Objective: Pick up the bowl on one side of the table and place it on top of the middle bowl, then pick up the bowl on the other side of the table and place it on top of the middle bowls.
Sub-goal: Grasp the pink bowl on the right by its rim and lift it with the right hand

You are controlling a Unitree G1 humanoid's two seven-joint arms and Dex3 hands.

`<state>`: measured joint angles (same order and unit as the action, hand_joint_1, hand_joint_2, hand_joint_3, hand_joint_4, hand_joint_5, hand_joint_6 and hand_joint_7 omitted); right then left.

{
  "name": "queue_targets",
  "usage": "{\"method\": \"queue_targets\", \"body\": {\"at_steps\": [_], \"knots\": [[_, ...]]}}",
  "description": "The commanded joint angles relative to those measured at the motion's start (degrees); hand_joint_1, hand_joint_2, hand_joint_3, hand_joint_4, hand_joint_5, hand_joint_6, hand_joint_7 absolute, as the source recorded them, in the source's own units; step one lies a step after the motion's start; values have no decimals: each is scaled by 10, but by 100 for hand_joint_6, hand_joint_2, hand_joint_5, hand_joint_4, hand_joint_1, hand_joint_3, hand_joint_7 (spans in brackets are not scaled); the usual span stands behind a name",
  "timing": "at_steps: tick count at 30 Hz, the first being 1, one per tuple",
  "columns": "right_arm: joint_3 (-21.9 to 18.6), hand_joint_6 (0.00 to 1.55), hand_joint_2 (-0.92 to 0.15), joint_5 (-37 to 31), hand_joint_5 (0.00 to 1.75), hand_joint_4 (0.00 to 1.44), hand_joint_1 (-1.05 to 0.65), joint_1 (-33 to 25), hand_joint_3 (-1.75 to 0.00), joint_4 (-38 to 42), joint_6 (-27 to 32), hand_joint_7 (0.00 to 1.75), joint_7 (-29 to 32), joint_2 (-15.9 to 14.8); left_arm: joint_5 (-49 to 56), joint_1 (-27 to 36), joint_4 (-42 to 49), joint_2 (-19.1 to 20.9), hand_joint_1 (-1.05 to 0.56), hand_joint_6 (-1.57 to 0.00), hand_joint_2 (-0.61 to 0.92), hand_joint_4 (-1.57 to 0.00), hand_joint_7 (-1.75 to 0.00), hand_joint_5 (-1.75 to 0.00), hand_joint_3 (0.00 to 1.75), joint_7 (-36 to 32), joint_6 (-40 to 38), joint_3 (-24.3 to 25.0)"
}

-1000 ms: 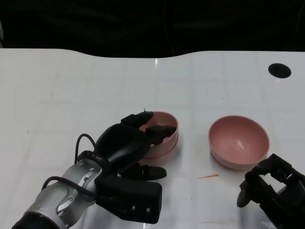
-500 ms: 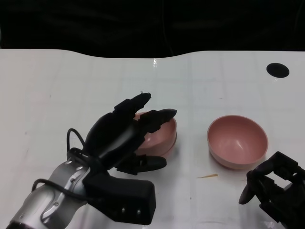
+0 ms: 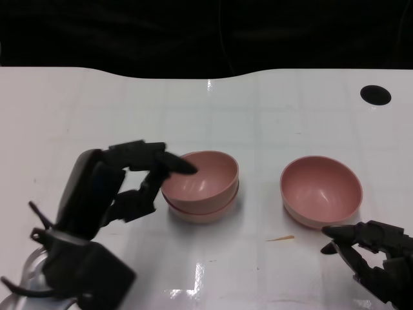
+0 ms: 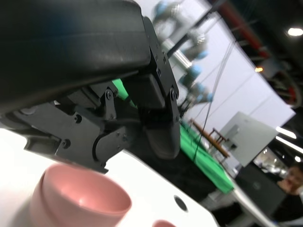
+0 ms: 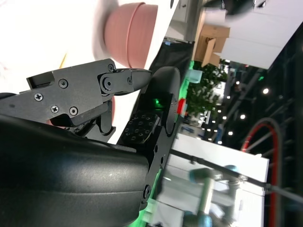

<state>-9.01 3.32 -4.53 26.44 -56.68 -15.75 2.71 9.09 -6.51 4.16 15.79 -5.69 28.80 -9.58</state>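
My left hand (image 3: 110, 187) has let go and drawn back from the stacked bowls (image 3: 201, 186); half a second ago its fingers lay over the rim, now they are drawn together, holding nothing, fingertips just beside the stack's left edge. First placement judged done: two bowls nested mid-worktop (image 3: 129, 110). Remaining bowl (image 3: 321, 191) sits right of the stack, untouched. My right hand (image 3: 374, 255) hangs near it, fingers together, empty. Next step: grasp that one.

The black many-fingered right hand (image 5: 128, 101) fills the view, fingertips together (holding nothing), a smooth pink bowl (image 5: 130, 35) beyond on the white tabletop (image 5: 42, 28).
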Motion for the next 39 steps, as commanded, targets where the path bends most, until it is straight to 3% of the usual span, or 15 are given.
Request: {"method": "queue_targets", "body": {"at_steps": [1, 4, 5, 7, 10, 21, 27, 39], "knots": [[2, 105, -92, -6, 83, 74, -35, 15, -13, 25, -41, 9, 13, -18, -73, 28, -48, 11, 5, -75, 45, -88, -166, -174, 139, 63, -50, 28], [6, 105, -92, -9, 82, 74, -36, 19, -14, 38, -55, 8, 20, -24, -87, 35, -67, 5, 4, -73, 46, -88, -170, -175, 137, 88, -73, 40], [2, 105, -92, -35, 81, 74, -36, 25, -14, 39, -77, 8, 27, -34, -154, 58, -65, 4, 4, -73, 46, -88, -170, -175, 137, 120, -102, 61], [-4, 96, -92, -79, 43, 80, -43, 31, -15, 37, -107, 2, 40, -51, -246, 91, -54, 5, 9, -71, 53, -88, -174, -175, 139, 174, -138, 95], [-2, 93, -92, -103, 27, 84, -44, 37, -16, 46, -128, 1, 60, -61, -278, 108, -53, 6, 9, -70, 57, -86, -175, -175, 135, 208, -162, 117], [14, 92, -92, -137, 20, 87, -46, 35, -17, 40, -124, 0, 112, -77, -321, 123, -59, -9, 12, -70, 61, -87, -175, -175, 137, 267, -221, 154], [-12, 86, -92, -235, 15, 83, -49, 8, -19, -46, -82, 0, 164, -85, -400, 142, -63, -20, 12, -69, 69, -89, -175, -175, 142, 302, -316, 173], [0, 78, -92, -298, 9, 76, -53, -12, -21, -125, -28, 0, 215, -114, -396, 140, -50, -38, 11, -67, 73, -88, -175, -175, 141, 315, -338, 187]]}}
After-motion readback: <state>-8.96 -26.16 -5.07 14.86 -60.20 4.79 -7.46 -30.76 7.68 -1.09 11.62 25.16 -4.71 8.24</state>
